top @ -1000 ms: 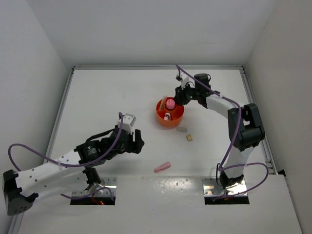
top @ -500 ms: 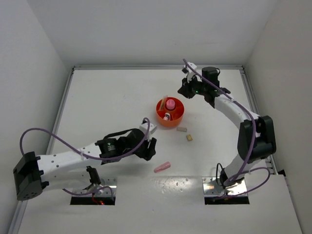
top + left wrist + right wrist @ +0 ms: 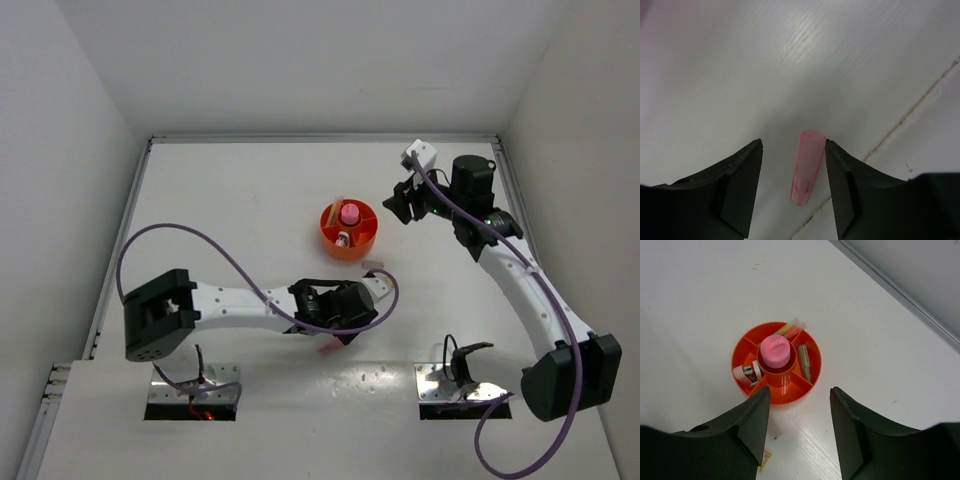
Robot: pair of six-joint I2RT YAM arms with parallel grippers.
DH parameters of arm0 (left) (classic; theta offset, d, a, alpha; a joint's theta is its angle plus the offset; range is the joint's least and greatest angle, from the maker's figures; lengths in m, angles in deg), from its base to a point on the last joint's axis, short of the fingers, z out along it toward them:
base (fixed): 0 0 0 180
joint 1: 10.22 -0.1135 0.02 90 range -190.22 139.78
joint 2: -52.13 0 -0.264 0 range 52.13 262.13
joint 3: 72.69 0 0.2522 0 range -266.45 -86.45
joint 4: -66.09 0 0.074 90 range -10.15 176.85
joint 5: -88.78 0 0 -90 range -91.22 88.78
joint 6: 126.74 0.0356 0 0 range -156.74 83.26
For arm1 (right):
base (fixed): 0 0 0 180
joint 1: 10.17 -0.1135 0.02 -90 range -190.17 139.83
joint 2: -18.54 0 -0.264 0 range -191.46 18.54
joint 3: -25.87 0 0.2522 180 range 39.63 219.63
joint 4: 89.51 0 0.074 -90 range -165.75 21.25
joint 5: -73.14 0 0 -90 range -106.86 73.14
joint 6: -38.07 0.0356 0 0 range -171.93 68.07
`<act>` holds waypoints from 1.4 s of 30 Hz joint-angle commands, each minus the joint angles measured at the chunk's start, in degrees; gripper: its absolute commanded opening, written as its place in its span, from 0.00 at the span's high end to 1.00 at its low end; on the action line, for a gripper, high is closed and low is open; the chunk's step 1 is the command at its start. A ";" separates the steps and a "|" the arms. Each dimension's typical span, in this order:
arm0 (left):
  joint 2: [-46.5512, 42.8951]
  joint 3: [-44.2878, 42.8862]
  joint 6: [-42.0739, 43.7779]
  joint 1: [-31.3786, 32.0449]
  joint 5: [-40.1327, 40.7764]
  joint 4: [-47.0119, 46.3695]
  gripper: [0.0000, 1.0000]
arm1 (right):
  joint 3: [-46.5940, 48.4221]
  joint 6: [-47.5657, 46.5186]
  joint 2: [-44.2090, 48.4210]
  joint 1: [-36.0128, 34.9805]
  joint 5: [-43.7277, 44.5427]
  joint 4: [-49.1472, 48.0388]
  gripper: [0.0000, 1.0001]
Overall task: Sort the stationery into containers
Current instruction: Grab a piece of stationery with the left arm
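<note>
Well, L gripper point(image 3: 793, 150) is spread astride the pink stick point(image 3: 807, 167) nr the near edge; overhead cam barely shows it. R gripper point(image 3: 798, 402), spread, empty, hangs beside the orange tub point(image 3: 740, 352) mid-worktop; wrist cam shows its compartments.

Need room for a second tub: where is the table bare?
Bare: white table between the round orange plastic tub and the left rail, and behind the tub. Crowded: its near side, by the pink plastic stick inside the open left tool.
</note>
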 commanded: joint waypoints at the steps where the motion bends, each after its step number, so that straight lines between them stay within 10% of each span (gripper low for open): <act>1: 3.93 -4.96 4.73 0.03 3.01 2.22 0.42 | -2.18 -1.08 1.05 0.58 -2.06 1.77 0.48; 31: 11.23 -4.43 7.11 -1.21 -8.15 5.21 0.37 | -4.74 -1.61 3.87 1.11 -2.07 1.24 0.48; 42: 12.38 -6.10 7.64 -1.21 -9.13 6.44 0.72 | -5.26 -1.08 4.92 1.11 -2.06 0.71 0.48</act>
